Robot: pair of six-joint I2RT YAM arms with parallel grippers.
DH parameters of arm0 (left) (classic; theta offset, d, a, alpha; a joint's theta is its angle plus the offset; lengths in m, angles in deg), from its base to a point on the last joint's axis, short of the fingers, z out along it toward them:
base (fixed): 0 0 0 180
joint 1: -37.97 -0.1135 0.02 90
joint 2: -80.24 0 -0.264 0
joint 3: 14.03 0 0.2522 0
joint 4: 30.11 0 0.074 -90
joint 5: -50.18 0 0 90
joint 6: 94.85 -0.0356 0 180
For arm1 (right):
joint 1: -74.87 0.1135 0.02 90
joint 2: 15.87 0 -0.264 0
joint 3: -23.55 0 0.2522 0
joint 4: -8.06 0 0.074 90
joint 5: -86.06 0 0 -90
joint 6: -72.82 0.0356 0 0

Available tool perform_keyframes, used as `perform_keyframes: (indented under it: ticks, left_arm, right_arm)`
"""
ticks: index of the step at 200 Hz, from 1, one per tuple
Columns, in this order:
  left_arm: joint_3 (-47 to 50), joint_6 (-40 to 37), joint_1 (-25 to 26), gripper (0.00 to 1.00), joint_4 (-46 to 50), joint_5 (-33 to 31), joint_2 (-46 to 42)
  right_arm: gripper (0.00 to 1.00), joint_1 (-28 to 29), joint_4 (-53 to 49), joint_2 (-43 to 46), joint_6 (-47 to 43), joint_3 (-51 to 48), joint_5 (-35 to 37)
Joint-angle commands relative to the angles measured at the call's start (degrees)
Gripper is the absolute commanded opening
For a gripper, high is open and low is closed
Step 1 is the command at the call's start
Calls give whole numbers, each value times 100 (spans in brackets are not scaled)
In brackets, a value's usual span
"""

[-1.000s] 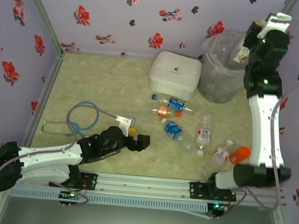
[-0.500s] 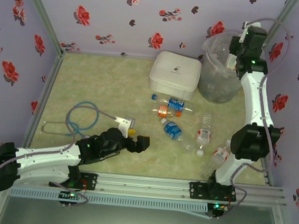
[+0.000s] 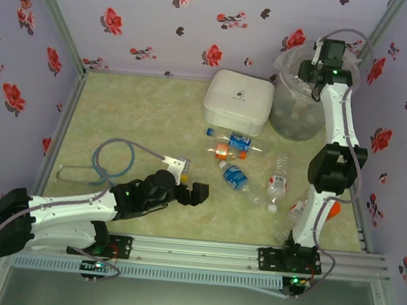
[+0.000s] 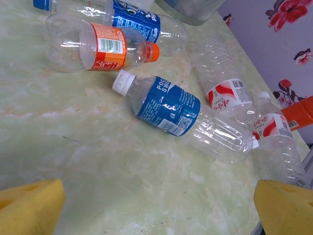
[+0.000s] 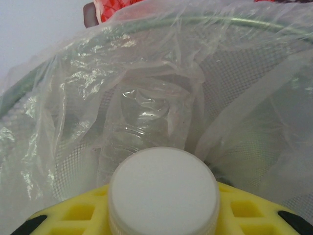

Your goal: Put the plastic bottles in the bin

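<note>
Though lower, right fingers (image 3: 318,65), bottle (image 5: 164,188) over bin (image 3: 291,116).

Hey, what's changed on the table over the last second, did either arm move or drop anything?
The right gripper swung left from the bin's right rim to over its mouth. It is shut on a white-capped bottle and has not let go. The left gripper, open, edged slightly right toward the loose bottles. Those bottles and the white box lie as before.
</note>
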State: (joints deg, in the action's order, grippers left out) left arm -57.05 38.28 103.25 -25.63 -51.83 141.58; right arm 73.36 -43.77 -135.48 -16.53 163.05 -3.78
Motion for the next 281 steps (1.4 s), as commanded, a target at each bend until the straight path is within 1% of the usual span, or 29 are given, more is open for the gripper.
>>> perform_keyframes:
  ticks: [1,11,27,56,80,107,117,134,176,240,261,281]
  left_arm:
    - [-168,-62,38,100,118,-102,66]
    - [-154,-58,38,100,119,-107,71]
    - [-198,-45,38,100,200,-104,71]
    - [-215,-8,36,100,333,-117,75]
    - [-204,4,38,100,374,-126,106]
    - [-276,-38,30,100,416,-135,185]
    - [-306,-42,30,100,448,-133,223]
    - [-327,-51,29,100,510,-130,255]
    - [-326,-64,29,100,497,-134,282]
    - [-354,-78,20,100,517,-126,408]
    - [-368,-72,7,100,461,-126,513]
    - [-436,-70,3,100,441,-120,654]
  right_arm:
    - [11,-33,-1205,-407,311,216,-723]
    - [14,-39,-1249,-450,431,208,-1035]
    - [21,-66,-1213,-487,609,192,-1512]
    - [40,-68,-1053,-372,768,190,-1560]
    - [64,-68,-922,-165,788,218,-1481]
    - [87,-85,-1038,51,786,451,-1277]
    - [99,-102,-1066,155,788,495,-1177]
    - [100,-136,-1170,324,803,626,-984]
    - [100,-225,-1265,743,823,743,-769]
    - [100,-340,-1401,1374,806,613,-671]
    - [100,-340,-1340,1796,868,196,-736]
    - [100,-340,-1020,2481,1055,-717,-899]
